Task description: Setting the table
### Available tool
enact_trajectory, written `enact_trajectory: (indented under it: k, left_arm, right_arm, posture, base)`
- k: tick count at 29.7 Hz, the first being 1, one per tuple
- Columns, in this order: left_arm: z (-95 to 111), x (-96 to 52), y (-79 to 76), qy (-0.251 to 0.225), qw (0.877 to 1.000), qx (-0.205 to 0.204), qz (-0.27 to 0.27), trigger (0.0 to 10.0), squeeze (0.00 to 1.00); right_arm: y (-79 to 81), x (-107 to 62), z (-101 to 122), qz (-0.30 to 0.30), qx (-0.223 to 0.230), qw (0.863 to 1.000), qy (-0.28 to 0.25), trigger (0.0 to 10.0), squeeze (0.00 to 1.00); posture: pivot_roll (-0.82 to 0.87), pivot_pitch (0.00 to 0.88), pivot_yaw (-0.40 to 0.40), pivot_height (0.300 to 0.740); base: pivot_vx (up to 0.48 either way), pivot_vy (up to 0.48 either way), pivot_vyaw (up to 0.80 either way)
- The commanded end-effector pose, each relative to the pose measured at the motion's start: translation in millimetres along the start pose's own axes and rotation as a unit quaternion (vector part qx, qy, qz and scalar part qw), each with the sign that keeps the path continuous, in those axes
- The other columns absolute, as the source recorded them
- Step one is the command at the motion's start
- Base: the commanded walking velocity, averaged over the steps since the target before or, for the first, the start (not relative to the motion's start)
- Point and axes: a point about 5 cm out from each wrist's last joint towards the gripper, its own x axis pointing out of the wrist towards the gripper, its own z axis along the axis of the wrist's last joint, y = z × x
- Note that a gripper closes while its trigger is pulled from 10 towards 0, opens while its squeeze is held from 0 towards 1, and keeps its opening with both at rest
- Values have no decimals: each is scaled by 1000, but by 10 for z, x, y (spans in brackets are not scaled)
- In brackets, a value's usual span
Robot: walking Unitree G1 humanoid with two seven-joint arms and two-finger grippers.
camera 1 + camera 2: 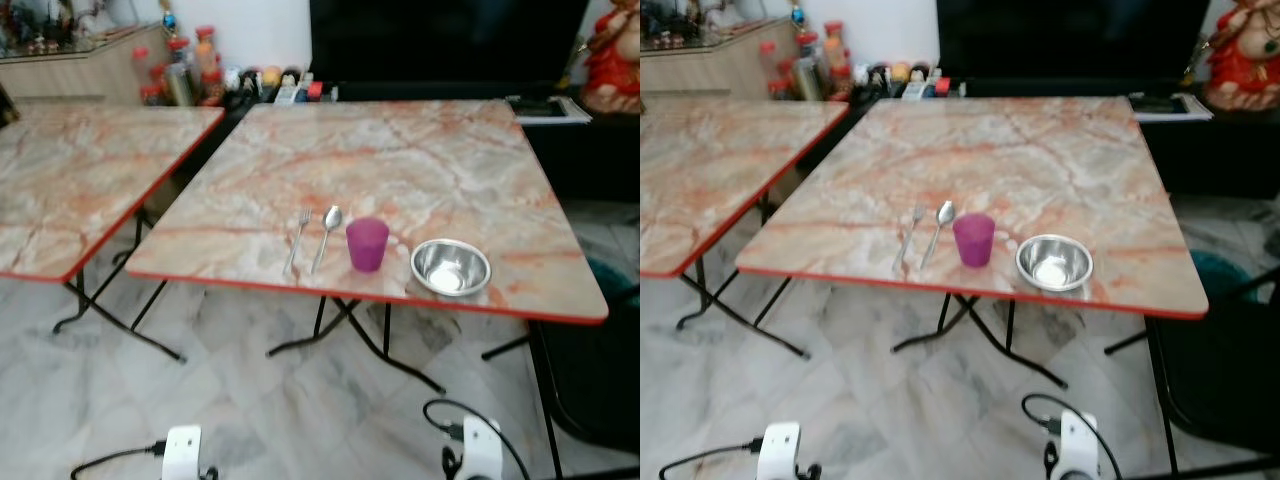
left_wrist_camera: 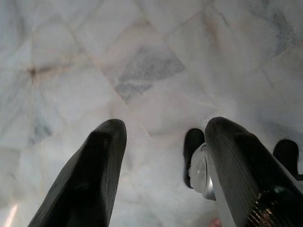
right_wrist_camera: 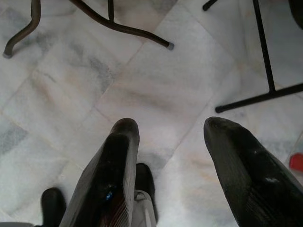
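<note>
Both end effectors, left [image 2: 161, 137] and right [image 3: 168, 132], spread wide, empty, above floor [image 3: 156, 90].

On the table [image 1: 420, 160], left to right: fork [image 1: 298, 240], spoon [image 1: 327, 236], cup [image 1: 367, 244], apparently empty bowl [image 1: 451, 267].

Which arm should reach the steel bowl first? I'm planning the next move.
Probably the right: the steel bowl sits toward the table's right near corner. Both pincers, left and right, hang open over the floor.

glossy marble-look table [image 1: 420, 150] top, shiny metal bowl [image 1: 450, 267], metal fork [image 1: 297, 241] and spoon [image 1: 327, 236], translucent purple plastic cup [image 1: 367, 244]
</note>
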Motion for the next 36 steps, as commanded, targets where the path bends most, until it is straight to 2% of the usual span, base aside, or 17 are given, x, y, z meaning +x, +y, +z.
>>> enact_trajectory:
  k: [1, 12, 18, 36]
  left_arm:
    - [12, 0, 80, 0, 1000, 2, 11, 10000, 0]
    - [-7, -3, 95, 6, 1000, 5, 12, 10000, 0]
    - [-7, -4, 100, 5, 1000, 12, 12, 10000, 0]
    - [-21, -6, 98, 8, 1000, 10, 13, 10000, 0]
  right_arm:
    - [104, -6, -8, 13, 1, 1000, 1, 10000, 0]
    - [116, -9, -9, 14, 6, 1000, -2, 10000, 0]
    - [121, -9, -14, 15, 13, 1000, 0, 10000, 0]
    - [117, -8, -2, 17, -1, 1000, -5, 10000, 0]
  posture:
    - [-46, 0, 58, 740]
    - [-44, 0, 62, 740]
    - [-44, 0, 62, 740]
    - [-43, 0, 61, 740]
  base:
    - [0, 0, 0]
    - [0, 0, 0]
    - [0, 0, -681]
    - [277, 0, 0]
